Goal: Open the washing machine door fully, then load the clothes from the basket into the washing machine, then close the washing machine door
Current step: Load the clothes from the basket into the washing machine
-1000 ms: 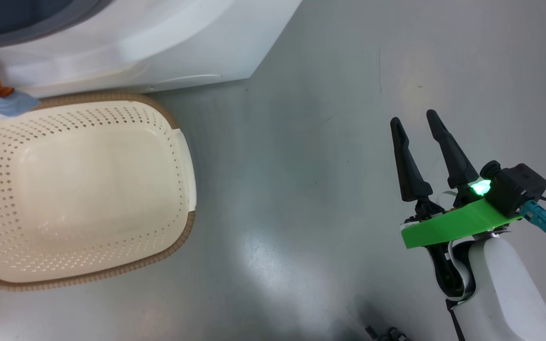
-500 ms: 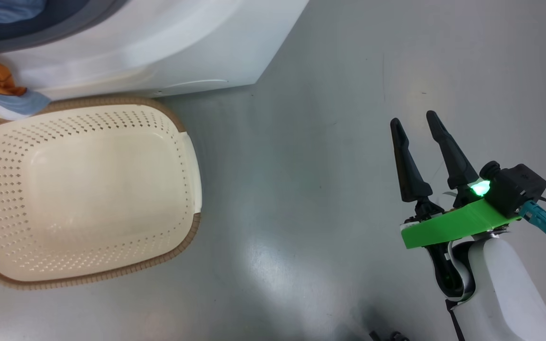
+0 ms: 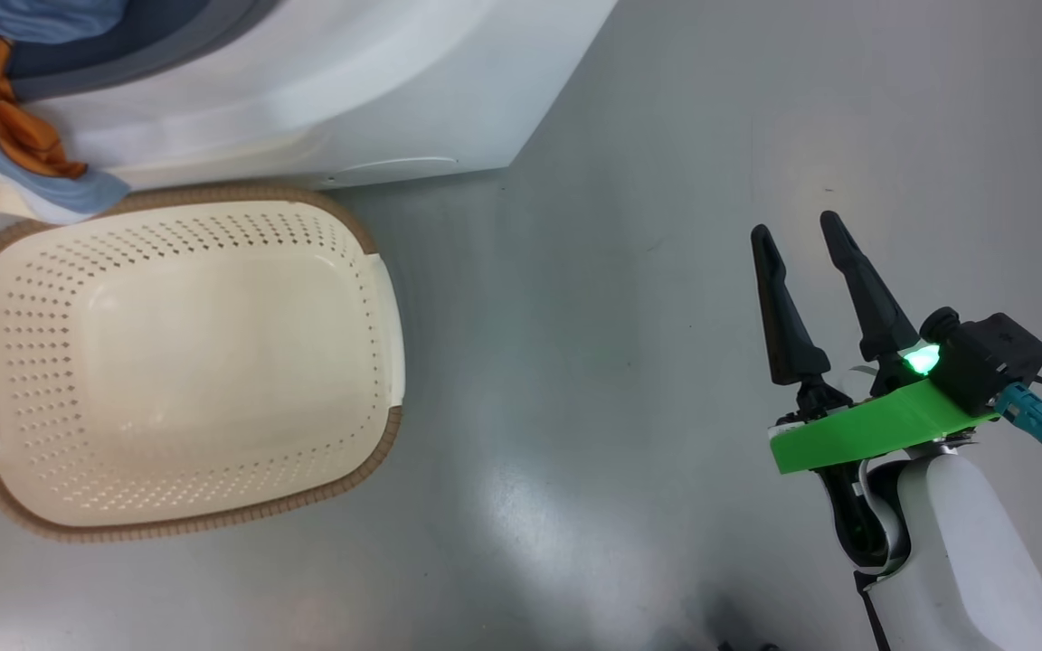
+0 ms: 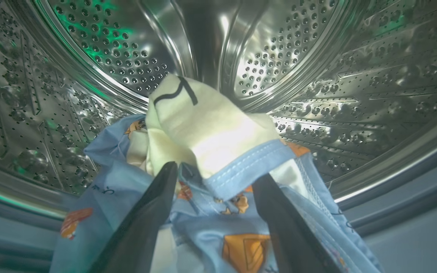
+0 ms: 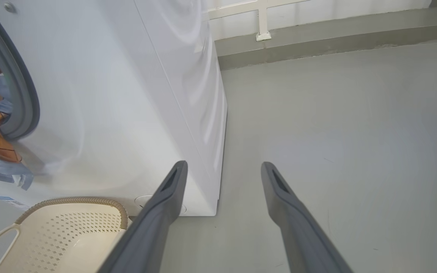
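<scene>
Loading step, pretty far along by the looks of it. The cream-white perforated plastic basket with the brown woven-look rim [image 3: 374, 449] sits on the glossy grey floor [image 3: 593, 344] around 9 o'clock in the head view, and its inside looks empty.

The light blue fabric garments with orange cartoon prints and a white patch [image 4: 203, 144] are piled right at the mouth of the perforated steel drum [image 4: 286, 49], low in the left wrist view around 6 o'clock. The left gripper [image 4: 215, 172] has its two dark fingers spread wide, with cloth lying between and over them. As far as I can tell nothing is pinched.

The catch is in the head view. A tail of that fabric hangs out over the grey rubber gasket [image 5: 32, 98] and down the front of the big white box-shaped washing machine [image 3: 349, 90], up at 10 to 11 o'clock, ending just above the basket rim.

The right gripper [image 3: 795, 226] hovers over the floor at 4 o'clock, fingers apart, holding nothing, well apart from everything.

My guess for the next move is to get that dangling bit past the gasket and deeper into the drum. Then the left arm has to back out without dragging cloth along on the fingers. Only after that does the washing machine door make sense, or it'll probably clamp on the tail.
</scene>
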Robot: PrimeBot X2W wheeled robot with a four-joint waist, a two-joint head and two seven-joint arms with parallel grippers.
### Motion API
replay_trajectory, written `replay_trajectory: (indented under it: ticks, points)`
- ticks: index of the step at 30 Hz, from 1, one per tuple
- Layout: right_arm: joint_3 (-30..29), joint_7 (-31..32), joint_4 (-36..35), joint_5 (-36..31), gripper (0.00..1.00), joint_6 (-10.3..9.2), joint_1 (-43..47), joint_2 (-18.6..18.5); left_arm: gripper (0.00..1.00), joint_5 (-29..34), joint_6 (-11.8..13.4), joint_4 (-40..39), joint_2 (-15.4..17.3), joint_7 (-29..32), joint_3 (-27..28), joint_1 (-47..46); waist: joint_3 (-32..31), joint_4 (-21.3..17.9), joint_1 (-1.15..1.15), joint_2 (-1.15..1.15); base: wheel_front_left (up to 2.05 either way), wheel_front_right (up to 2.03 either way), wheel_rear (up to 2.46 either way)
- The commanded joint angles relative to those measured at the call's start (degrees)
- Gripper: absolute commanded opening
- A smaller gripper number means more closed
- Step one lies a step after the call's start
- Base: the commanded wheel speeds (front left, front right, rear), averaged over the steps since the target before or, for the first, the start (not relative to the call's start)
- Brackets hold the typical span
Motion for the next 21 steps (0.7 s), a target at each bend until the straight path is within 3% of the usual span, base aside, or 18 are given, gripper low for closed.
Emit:
replay_trajectory:
  ticks: [1, 21]
  points:
    - [0.7, -0.3, -1.1, -0.3, 1.0, 0.09, 1.0, 0.3, 1.0, 0.8, -0.1, -1.5, 2.0, -0.3, 2.2, 1.2, -0.2, 0.5, 0.0, 0.0, 0.0, 0.0, 0.0]
    - [-1.9, -0.3, -1.2, -2.5, 1.0, 0.09, 2.1, 0.3, 1.0, 11.6, -0.1, -12.5, -3.5, -0.3, 17.8, 17.3, -2.7, 4.5, 0.0, 0.0, 0.0, 0.0, 0.0]
